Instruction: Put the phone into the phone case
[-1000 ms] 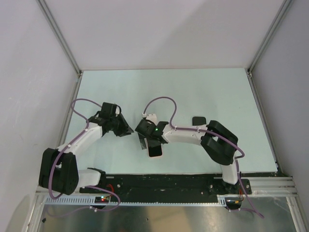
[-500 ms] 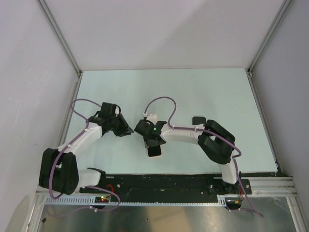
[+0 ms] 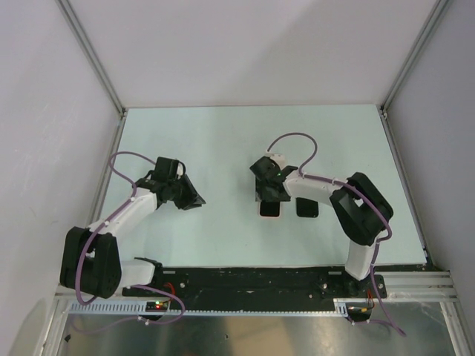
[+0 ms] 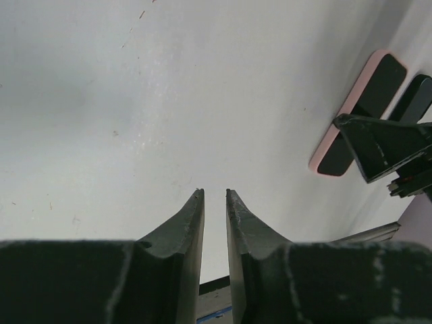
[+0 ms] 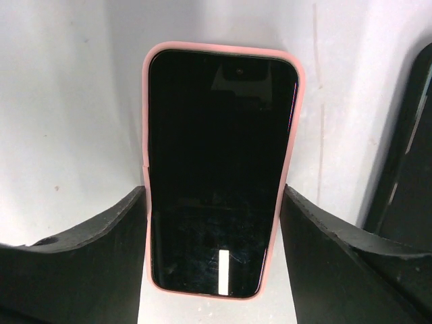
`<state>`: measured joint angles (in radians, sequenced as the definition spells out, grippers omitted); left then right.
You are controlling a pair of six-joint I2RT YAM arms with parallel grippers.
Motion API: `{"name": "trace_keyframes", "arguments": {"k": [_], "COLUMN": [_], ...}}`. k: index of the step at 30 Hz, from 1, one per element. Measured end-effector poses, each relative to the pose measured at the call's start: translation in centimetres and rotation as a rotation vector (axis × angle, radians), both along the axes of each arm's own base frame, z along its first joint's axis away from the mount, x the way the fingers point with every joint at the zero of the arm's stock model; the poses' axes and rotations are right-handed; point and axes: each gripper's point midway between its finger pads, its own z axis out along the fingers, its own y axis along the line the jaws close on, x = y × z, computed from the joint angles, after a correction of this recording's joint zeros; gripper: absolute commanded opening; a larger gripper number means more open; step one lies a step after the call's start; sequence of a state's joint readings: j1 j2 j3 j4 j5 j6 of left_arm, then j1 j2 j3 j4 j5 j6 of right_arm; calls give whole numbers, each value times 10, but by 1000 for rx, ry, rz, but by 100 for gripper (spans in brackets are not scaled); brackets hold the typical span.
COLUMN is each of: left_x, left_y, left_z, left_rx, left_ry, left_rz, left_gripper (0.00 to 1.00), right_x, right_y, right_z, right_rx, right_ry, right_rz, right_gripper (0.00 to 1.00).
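Note:
The phone (image 5: 219,169), black screen up, has a pink frame (image 5: 294,121) and lies flat on the table. My right gripper (image 5: 214,192) holds it, one finger against each long side of the phone. In the top view the right gripper (image 3: 269,200) is over the phone (image 3: 270,211) at the table's middle. The left wrist view shows the pink-framed phone (image 4: 358,108) at the far right. My left gripper (image 3: 194,200) rests left of centre, well away from the phone; its fingers (image 4: 191,216) are almost together with a narrow gap and hold nothing.
A second flat black phone-sized object (image 3: 306,207) lies just right of the pink-framed phone; it also shows at the right edge of the right wrist view (image 5: 405,169). Frame posts and grey walls bound the pale table (image 3: 223,141). A black rail (image 3: 252,280) runs along the near edge.
My right gripper has swung right and away from me, taking the pink-framed phone from near the front centre to beside the black object. The left arm has not moved.

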<state>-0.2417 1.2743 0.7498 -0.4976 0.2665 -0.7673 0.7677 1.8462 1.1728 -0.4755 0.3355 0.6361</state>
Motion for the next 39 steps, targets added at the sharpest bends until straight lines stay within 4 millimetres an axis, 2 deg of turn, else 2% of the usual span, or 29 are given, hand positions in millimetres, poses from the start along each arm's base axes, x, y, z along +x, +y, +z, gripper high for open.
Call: {"name": "trace_keyframes", "arguments": {"k": [2,4,5,8,10,12,14,16,18,19,21,27,28,32,34,36,39], "left_x": [0,0,0,0,0,0,0,2,6,9,17,34,36,34,32,28,24], "left_y": [0,0,0,0,0,0,0,0,-1,-1,-1,-2,-2,2,6,11,17], "left_z": [0,0,0,-1,-1,0,0,3,9,13,25,82,95,144,163,179,192], "left_rx": [0,0,0,1,1,1,3,5,7,8,10,8,7,6,15,28,50], "left_ry": [0,0,1,2,2,1,-1,-8,-27,-42,-83,-275,-317,-479,-545,-605,-659], "left_rz": [0,0,0,0,-1,-1,-6,-10,-18,-23,-26,-30,-32,-32,-30,-26,-17], "left_gripper": [23,23,23,24,26,28,37,51,84,92,98,100,100,100,100,100,100], "right_x": [7,11,13,15,15,16,15,15,14,15,17,19,16,3,-5,-12,-17], "right_y": [-10,-14,-15,-16,-16,-15,-19,-22,-24,-25,-25,-24,-24,-30,-33,-37,-39], "right_z": [0,0,-1,-1,0,-1,-2,2,12,21,46,146,168,230,254,269,274], "right_rx": [2,4,4,4,1,-1,-15,-17,-11,2,47,227,268,386,435,472,490], "right_ry": [-5,-7,-9,-10,-11,-15,-12,-13,-21,-32,-75,-273,-319,-458,-518,-557,-574], "right_rz": [-13,-11,-8,11,25,40,47,51,59,61,68,84,89,107,116,124,130], "right_gripper": [22,29,37,73,88,97,99,99,100,100,100,99,100,99,99,99,100]}}
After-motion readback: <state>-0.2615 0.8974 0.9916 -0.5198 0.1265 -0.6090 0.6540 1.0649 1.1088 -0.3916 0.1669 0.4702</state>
